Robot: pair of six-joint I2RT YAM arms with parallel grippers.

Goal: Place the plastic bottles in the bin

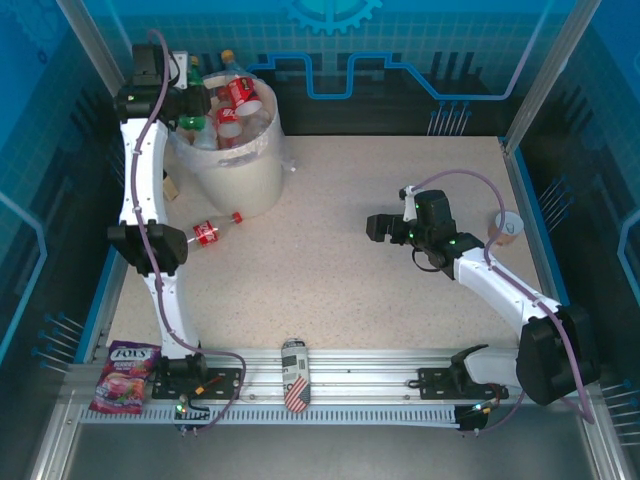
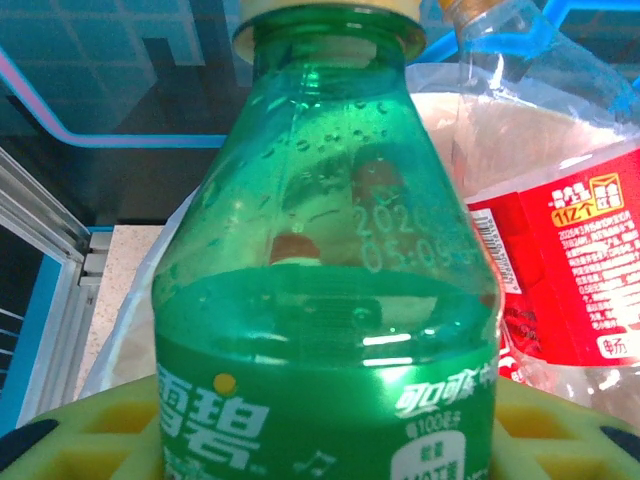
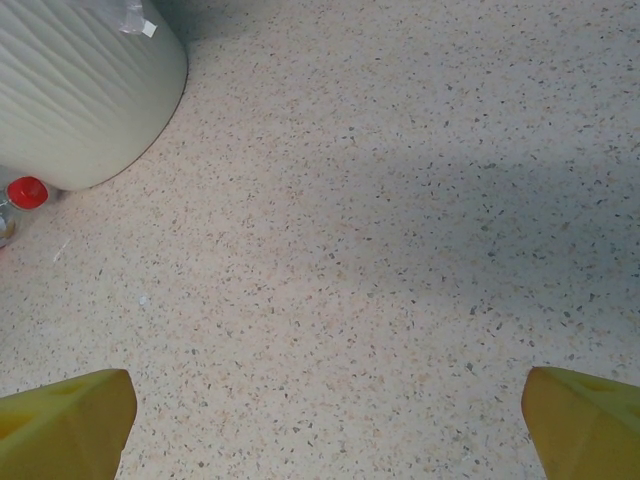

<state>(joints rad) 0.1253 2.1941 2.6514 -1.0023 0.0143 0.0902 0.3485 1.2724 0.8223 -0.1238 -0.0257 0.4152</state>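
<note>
The cream bin stands at the far left with several red-labelled plastic bottles heaped inside. My left gripper hangs over its left rim, shut on a green bottle that sits upright between the yellow pads. Beside it is a clear red-labelled bottle. One more red-capped bottle lies on the table in front of the bin; its cap shows beside the bin wall. My right gripper hovers open over bare table, yellow fingertips wide apart.
A paper cup stands near the right wall. A patterned can lies on the front rail, and a snack bag at the front left. The bin's clear liner drapes over its rim.
</note>
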